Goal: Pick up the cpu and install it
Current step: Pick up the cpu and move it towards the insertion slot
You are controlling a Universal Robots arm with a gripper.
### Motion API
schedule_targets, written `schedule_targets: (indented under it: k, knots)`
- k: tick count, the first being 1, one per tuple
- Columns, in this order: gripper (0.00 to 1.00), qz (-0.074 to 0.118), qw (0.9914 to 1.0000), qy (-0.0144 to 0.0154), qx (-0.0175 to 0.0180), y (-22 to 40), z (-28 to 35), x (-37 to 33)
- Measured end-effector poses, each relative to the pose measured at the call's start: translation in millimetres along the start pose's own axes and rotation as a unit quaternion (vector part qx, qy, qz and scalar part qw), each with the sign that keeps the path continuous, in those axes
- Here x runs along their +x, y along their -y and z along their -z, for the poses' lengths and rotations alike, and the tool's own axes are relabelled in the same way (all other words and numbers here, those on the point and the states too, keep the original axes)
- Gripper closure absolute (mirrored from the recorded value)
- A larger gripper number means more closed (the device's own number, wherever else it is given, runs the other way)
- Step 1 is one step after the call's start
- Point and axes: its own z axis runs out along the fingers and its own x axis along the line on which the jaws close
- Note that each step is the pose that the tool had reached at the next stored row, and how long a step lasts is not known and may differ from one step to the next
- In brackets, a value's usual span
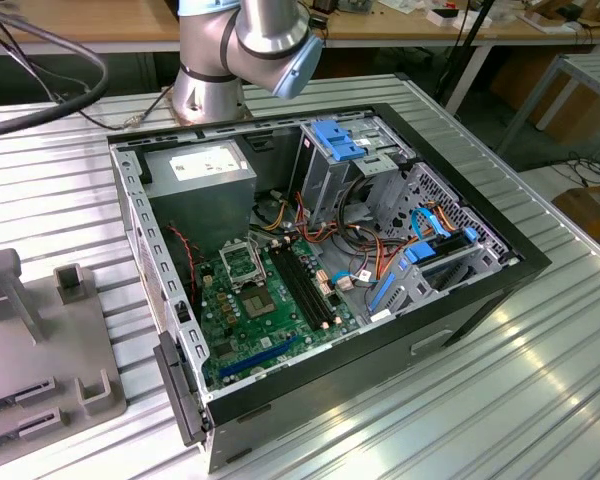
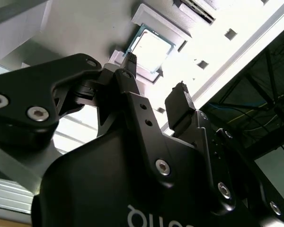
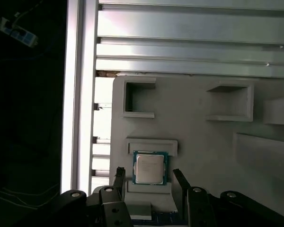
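The pincer is released, its two black fingers spread to either side of the cpu. The fingers do not appear to touch the chip, though how far above it they hang cannot be told. The cpu lies flat in a shallow pocket of a pale grey holder plate, near the plate's edge. The plate rests on the ribbed metal bench. A grey plate of that kind sits at the exterior view's left of the open computer case, well apart from the silver-framed socket on the green board. The main risk is probably an off-centre closure. If one finger meets the chip first, it could shove the cpu against the pocket's raised lip, or tip it up on one edge. The lip is close to the chip, so a finger could also land on the holder instead. The chip is thin, so the fingers have little edge to grip and it may slip or twist. In both wrist views the cpu is a small flat square with a bright silvery-grey metal lid, a thin pale rim and a narrow bluish-green border.
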Motion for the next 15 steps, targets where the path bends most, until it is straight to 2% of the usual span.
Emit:
schedule_targets:
  k: [15]
  knots:
    - [0.48,0.0,1.0,0.0,0.0002,1.2,-28.6,-1.0]
